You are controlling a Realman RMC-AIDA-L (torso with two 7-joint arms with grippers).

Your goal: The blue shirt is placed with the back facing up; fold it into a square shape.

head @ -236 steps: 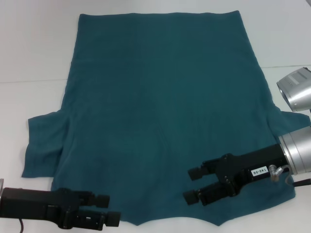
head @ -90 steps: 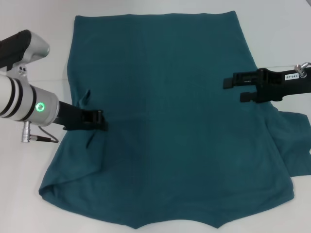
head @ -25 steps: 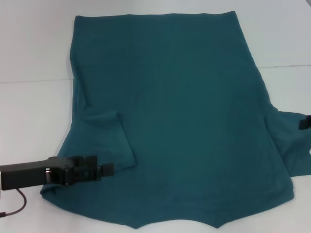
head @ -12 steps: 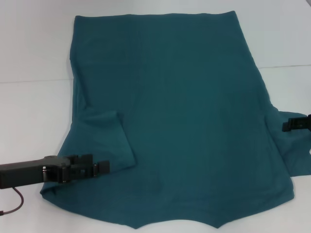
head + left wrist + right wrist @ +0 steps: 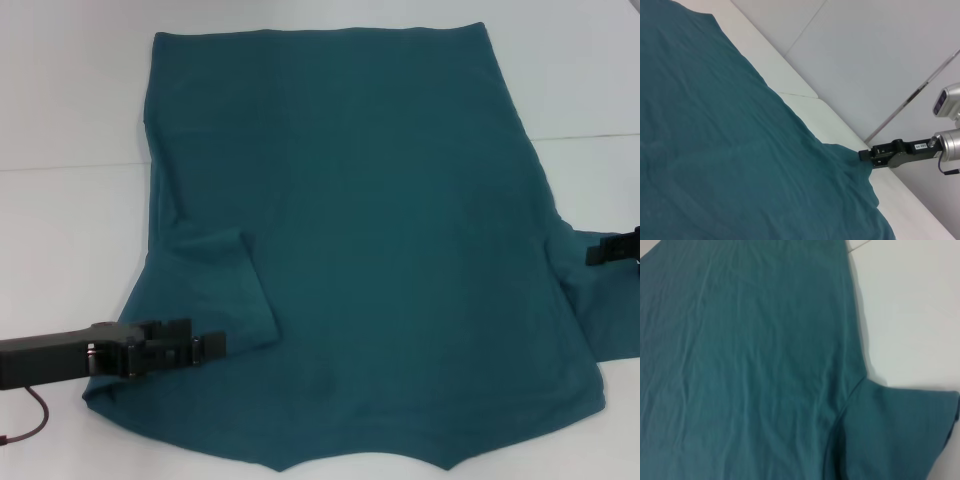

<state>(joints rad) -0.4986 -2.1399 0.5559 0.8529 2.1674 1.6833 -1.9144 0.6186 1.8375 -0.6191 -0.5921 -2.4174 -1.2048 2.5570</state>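
Blue shirt (image 5: 360, 230): soft matte cotton, faint wrinkles, left sleeve folded in.

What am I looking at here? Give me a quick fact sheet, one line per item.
Garment: blue shirt, spread flat, plain side up
Surface: white table
Shirt's left sleeve: folded inward onto the body
Shirt's right sleeve: spread out on the table
Left gripper: held above the near left edge of the shirt
Right gripper: at the right sleeve, mostly out of the head view
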